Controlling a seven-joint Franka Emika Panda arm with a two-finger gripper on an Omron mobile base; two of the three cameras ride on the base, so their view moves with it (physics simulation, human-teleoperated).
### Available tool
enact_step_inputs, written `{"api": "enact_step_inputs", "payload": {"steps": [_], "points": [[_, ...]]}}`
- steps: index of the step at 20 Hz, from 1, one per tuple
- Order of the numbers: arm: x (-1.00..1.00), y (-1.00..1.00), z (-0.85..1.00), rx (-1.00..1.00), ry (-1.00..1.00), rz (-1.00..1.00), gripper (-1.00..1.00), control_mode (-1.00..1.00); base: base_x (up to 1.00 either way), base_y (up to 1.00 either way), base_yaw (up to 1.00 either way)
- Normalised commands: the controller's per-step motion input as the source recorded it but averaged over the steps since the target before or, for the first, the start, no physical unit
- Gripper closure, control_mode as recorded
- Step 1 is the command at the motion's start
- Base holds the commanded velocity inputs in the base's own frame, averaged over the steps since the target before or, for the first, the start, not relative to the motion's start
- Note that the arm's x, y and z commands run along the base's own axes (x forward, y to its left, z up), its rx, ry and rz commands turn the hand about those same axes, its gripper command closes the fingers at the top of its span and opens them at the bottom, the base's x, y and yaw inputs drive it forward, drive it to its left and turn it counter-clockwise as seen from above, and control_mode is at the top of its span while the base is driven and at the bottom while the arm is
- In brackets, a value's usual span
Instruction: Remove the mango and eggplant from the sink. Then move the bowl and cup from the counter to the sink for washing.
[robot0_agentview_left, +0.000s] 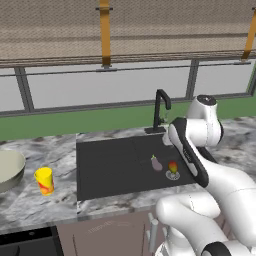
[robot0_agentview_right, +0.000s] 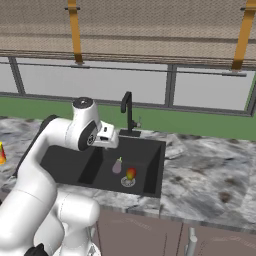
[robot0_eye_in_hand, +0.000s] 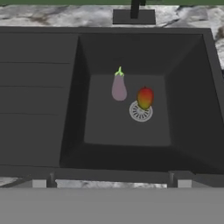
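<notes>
The gripper (robot0_eye_in_hand: 111, 181) hangs wide open above the sink (robot0_eye_in_hand: 43, 109), holding nothing; it looks down on the mango (robot0_eye_in_hand: 145, 97) and eggplant (robot0_eye_in_hand: 118, 86). Both stand by the drain (robot0_eye_in_hand: 141, 112), likely the first pick.

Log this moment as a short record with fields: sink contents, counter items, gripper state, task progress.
sink contents: eggplant and mango in the sink basin, mango at the drain, eggplant just beside it
counter items: bowl and cup on the counter, left of the sink
gripper state: gripper open, above the basin, holding nothing
task progress: nothing removed from the sink yet; bowl and cup not yet moved
</notes>
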Motion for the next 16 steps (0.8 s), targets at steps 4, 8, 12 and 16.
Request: {"api": "enact_step_inputs", "payload": {"steps": [4, 8, 12, 16], "points": [[0.12, -0.03, -0.22, -0.01, -0.02, 0.00, -1.00, -1.00, 0.00, 0.00, 0.00], [0.10, -0.06, -0.18, 0.00, -0.03, 0.00, -1.00, -1.00, 0.00, 0.00, 0.00], [0.09, -0.11, -0.17, 0.00, -0.05, 0.00, -1.00, -1.00, 0.00, 0.00, 0.00], [0.13, -0.09, -0.19, 0.00, -0.02, 0.00, -1.00, -1.00, 0.00, 0.00, 0.00]]}}
